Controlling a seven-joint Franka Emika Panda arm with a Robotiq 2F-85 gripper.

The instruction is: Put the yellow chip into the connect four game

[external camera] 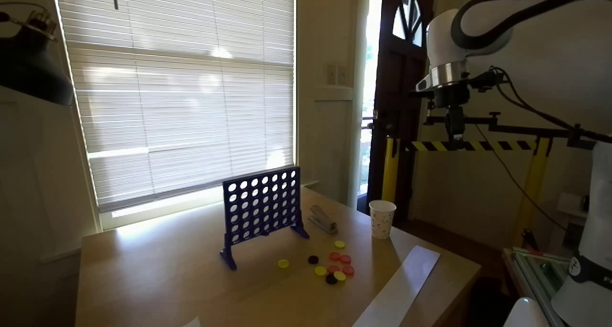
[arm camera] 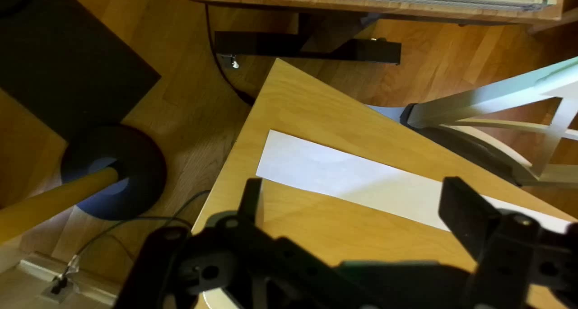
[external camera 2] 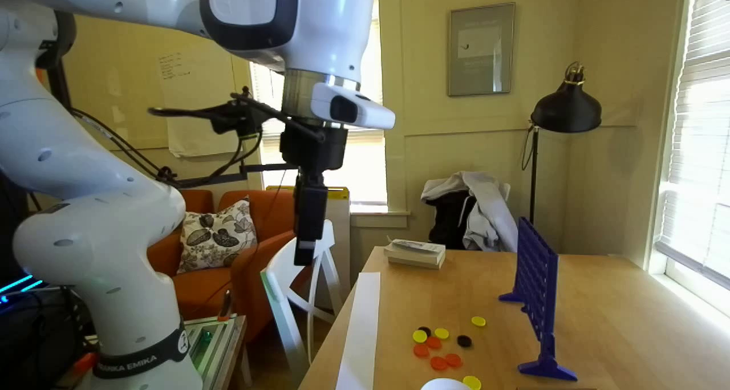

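Observation:
The dark blue connect four game (external camera: 227, 231) stands upright on the table; in an exterior view the game (external camera 2: 537, 290) shows nearly edge-on, no chips visible in its holes. Several yellow chips lie flat before it: a yellow chip (external camera: 283, 264) nearest the board, a yellow chip (external camera: 339, 244) by the stapler, others among the red and black ones. Which one is meant, I cannot tell. High above the table's near corner, well away from the chips, hangs my gripper (external camera 2: 305, 259). In the wrist view the gripper (arm camera: 353, 182) is open, its fingers wide apart with nothing between them.
Red chips (external camera: 345, 259) and black chips (external camera: 313, 259) lie mixed with the yellow. A patterned paper cup (external camera: 382, 219), a stapler (external camera: 324, 220) and a long white paper strip (arm camera: 343, 169) are on the table. A white chair (external camera 2: 285, 281) stands at the table's edge; a book-like stack (external camera 2: 416, 256) sits farther along.

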